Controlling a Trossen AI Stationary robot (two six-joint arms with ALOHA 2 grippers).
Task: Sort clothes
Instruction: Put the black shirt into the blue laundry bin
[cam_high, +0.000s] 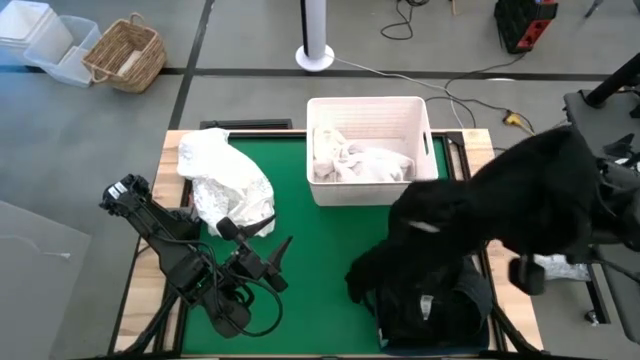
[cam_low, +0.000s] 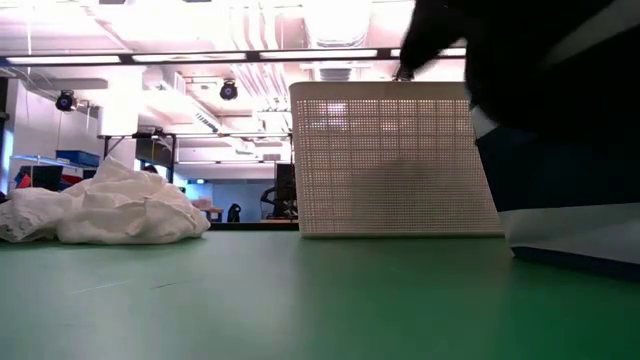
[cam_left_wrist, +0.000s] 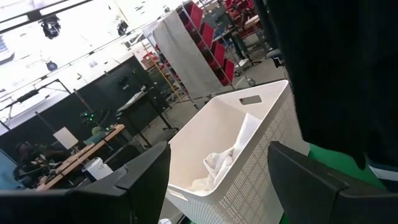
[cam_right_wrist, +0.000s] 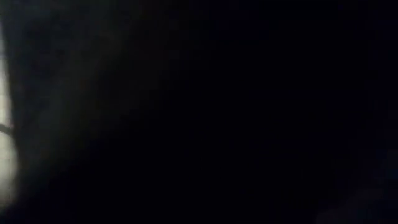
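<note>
A black garment (cam_high: 520, 195) is lifted above the table's right side, draped over my right arm and covering its gripper. Its lower end (cam_high: 375, 275) hangs down at the dark fabric bin (cam_high: 430, 310). It fills the right wrist view (cam_right_wrist: 199, 112) and shows at the low view's upper right (cam_low: 540, 50). A crumpled white garment (cam_high: 225, 180) lies on the green mat at the far left (cam_low: 100, 215). More white clothes (cam_high: 360, 165) lie in the white bin (cam_high: 368, 105). My left gripper (cam_high: 262, 240) hovers open at the near left, pointing toward the white bin (cam_left_wrist: 217, 180).
The white perforated bin (cam_low: 390, 160) stands at the far middle of the mat, and the navy bin (cam_low: 560, 190) at the near right. Bare green mat (cam_high: 320, 250) lies between the left arm and the bins. Wooden table edges frame the mat.
</note>
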